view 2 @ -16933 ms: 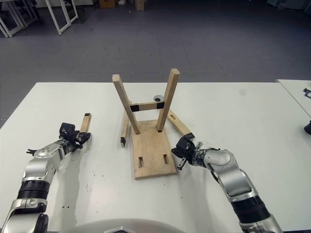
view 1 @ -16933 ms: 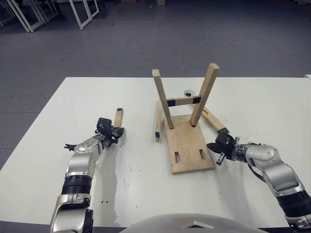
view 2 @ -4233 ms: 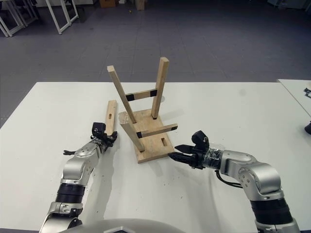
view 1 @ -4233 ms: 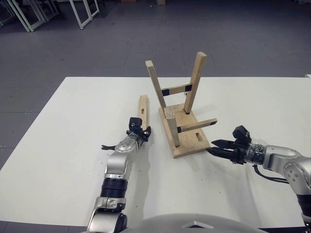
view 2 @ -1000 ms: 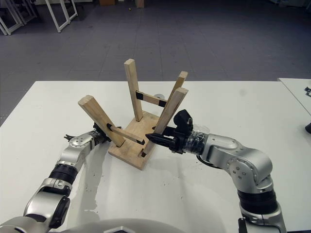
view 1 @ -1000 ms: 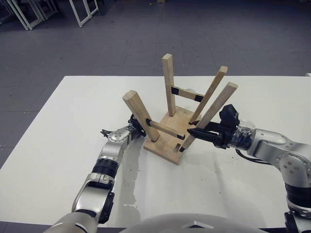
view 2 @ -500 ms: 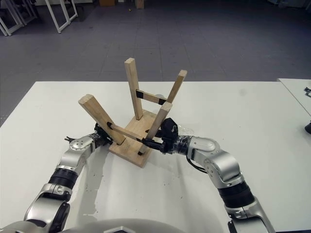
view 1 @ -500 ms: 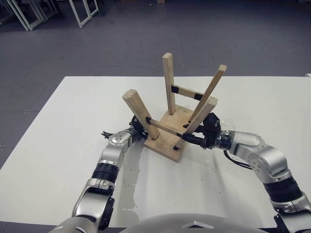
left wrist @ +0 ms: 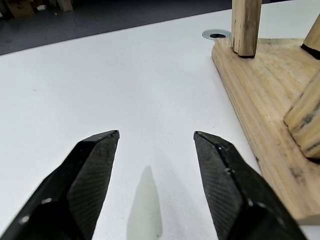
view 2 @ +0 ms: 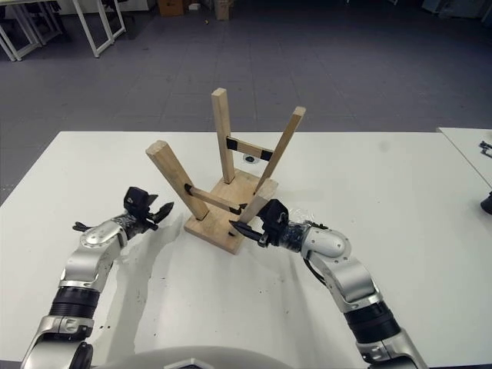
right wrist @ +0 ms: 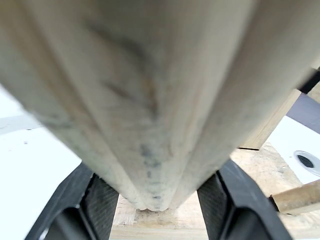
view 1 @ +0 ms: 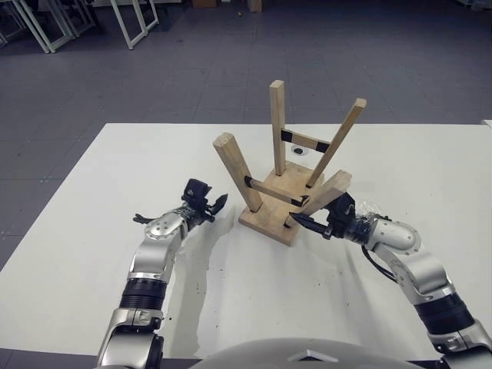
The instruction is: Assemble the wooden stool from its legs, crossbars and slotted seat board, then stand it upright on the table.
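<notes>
The white table carries all items. At its left portion, the left gripper is positioned low over the bare table surface, just left of the stool and apart from it. Its two black ribbed fingers are spread, with nothing held between them.

At the table centre, the pale wooden stool is set upside down. Its slotted rectangular seat board lies flat on the table, and four square-section legs project upward and splay outward. The near-left leg and the near-right leg are joined by a thin crossbar with black ends. The two rear legs are joined by a second black-ended crossbar. A round metal-ringed hole is set in the table just behind the seat board.

To the right of the stool, the right gripper is placed at the lower end of the near-right leg, close to where the leg meets the seat board. In the right wrist view, the black finger pads are seen against opposite faces of this leg, so the gripper is clamped on it. The right forearm extends away toward the near-right part of the table.
</notes>
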`<state>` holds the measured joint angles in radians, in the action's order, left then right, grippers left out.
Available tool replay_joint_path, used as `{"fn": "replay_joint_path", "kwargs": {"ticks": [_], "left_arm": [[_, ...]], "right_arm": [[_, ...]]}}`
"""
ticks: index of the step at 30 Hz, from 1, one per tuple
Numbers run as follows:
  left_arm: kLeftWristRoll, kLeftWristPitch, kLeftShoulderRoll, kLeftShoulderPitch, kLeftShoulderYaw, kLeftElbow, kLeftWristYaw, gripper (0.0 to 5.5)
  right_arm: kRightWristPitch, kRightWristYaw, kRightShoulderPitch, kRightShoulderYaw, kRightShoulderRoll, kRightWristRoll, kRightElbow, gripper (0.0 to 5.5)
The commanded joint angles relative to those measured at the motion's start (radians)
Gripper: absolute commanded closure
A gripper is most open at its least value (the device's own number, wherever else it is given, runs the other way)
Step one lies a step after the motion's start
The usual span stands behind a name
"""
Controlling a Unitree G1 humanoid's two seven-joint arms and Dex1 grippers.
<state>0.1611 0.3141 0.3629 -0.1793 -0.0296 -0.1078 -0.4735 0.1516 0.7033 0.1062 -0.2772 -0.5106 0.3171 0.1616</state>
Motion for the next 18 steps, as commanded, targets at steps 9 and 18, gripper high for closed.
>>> {"fn": "replay_joint_path", "kwargs": {"ticks": [9,18], "left_arm": [[0.191,0.14,0.089,-0.501,-0.104,0.513,0.062,2.73],[-0.056,0.133,0.095,-0.317,0.383,0.42,-0.015,2.73]], "right_arm": [[0.213,-0.089,0.0,-0.032,-0.03,-0.126,-0.085,3.49],[0.29,-0.084,0.041,-0.034,-0.015,-0.098,-0.111,3.49]]}}
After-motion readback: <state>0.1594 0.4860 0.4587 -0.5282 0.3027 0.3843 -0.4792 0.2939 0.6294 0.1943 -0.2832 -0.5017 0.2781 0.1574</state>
